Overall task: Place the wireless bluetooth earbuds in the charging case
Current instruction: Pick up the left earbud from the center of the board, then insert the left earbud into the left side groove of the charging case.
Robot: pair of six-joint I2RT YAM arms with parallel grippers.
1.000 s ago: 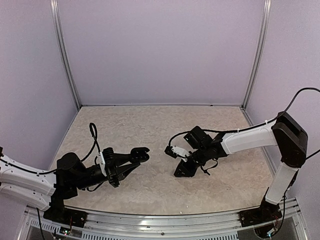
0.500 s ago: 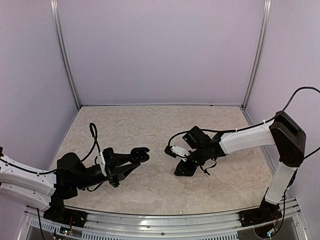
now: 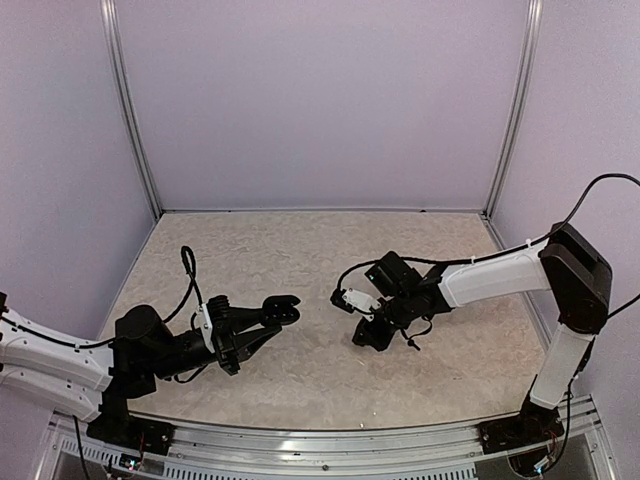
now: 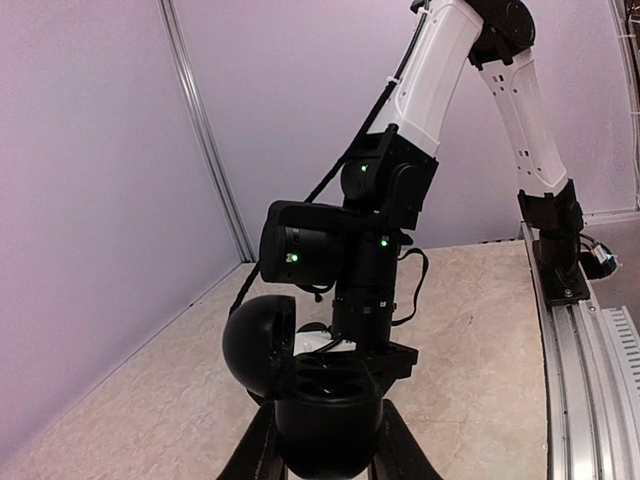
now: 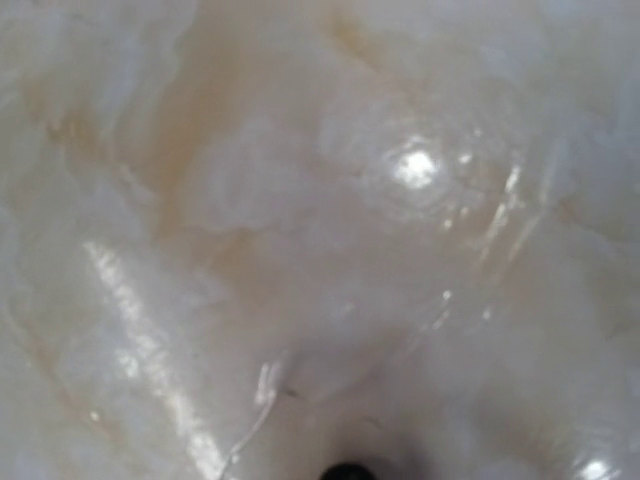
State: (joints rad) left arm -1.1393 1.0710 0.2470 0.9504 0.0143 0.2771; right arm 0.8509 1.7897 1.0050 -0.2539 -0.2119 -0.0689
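Note:
My left gripper (image 3: 281, 312) is shut on the glossy black charging case (image 4: 326, 412) and holds it above the table. Its lid (image 4: 257, 345) is swung open to the back. The case also shows in the top view (image 3: 285, 309). Its wells are dark, and I cannot tell whether a bud sits in them. My right gripper (image 3: 372, 334) points down at the table, right of the case. The right wrist view shows only blurred tabletop very close, with a small black spot (image 5: 347, 470) at the bottom edge. I cannot tell whether that spot is an earbud. The right fingers are hidden.
The marbled beige tabletop (image 3: 300, 250) is bounded by lilac walls with metal corner posts (image 3: 128, 110). A metal rail (image 4: 585, 340) runs along the near edge. The right arm's black cable (image 3: 420, 335) loops beside its wrist.
My right gripper has shifted slightly away from the near edge, staying low over the table. The left arm and the open case have not moved.

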